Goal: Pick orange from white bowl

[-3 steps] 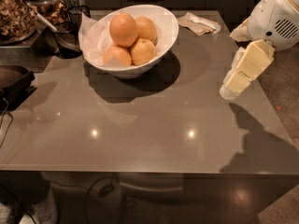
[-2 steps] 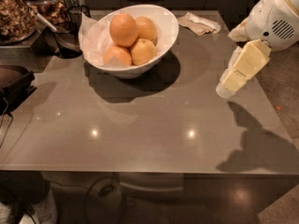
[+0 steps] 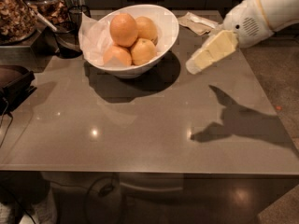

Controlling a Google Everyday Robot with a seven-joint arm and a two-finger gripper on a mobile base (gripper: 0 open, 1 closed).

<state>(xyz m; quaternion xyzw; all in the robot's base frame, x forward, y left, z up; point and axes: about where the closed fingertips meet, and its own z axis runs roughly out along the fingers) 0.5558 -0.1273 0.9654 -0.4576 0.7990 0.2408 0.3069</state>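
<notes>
Gripper (image 3: 196,64) in the air above the counter (image 3: 140,129), just right of the white bowl (image 3: 169,31).
Camera view: if the gripper is open or closed I cannot tell; it touches nothing and no object shows in it. The orange (image 3: 124,29) lies on top of the smaller fruits (image 3: 142,51) in the bowl, near the rear edge, left of the middle. The arm (image 3: 261,13) comes in over the rear right corner, cut off by the frame, and slopes down to the left.
</notes>
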